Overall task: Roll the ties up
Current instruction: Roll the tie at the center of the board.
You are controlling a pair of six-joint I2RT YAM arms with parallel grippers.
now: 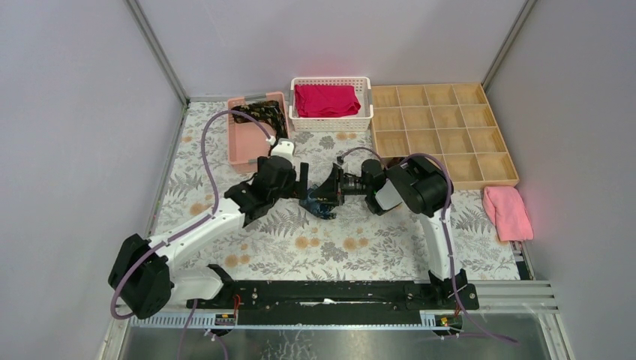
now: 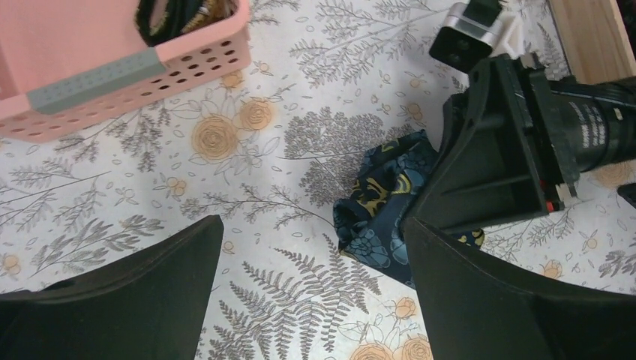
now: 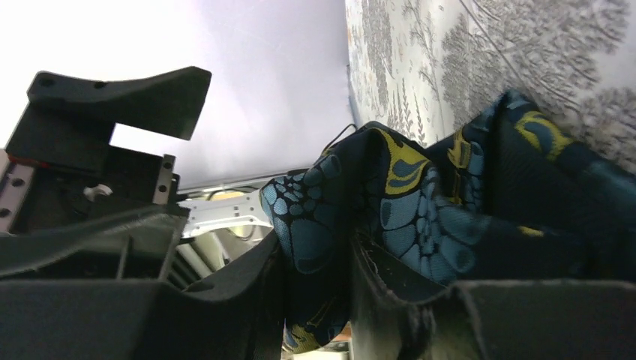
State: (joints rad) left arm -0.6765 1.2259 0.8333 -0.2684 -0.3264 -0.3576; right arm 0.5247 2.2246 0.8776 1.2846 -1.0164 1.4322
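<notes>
A bunched black tie with blue-teal and yellow flowers (image 1: pixel 321 205) lies mid-table between both arms. My right gripper (image 3: pixel 319 277) is turned on its side and shut on a fold of that tie (image 3: pixel 420 202); the fabric fills the gap between its fingers. My left gripper (image 2: pixel 311 300) hovers open just left of the tie (image 2: pixel 379 202), with nothing between its fingers (image 2: pixel 112 300). In the top view the left gripper (image 1: pixel 306 182) and right gripper (image 1: pixel 324 193) nearly face each other. A second dark tie with gold pattern (image 1: pixel 266 114) lies in the pink basket (image 1: pixel 238 142).
A white basket (image 1: pixel 366 112) with a folded red cloth (image 1: pixel 326 100) stands at the back. A wooden compartment tray (image 1: pixel 442 131) sits back right. A pink towel (image 1: pixel 507 212) lies at the right edge. The pink basket (image 2: pixel 150 67) is close behind my left gripper.
</notes>
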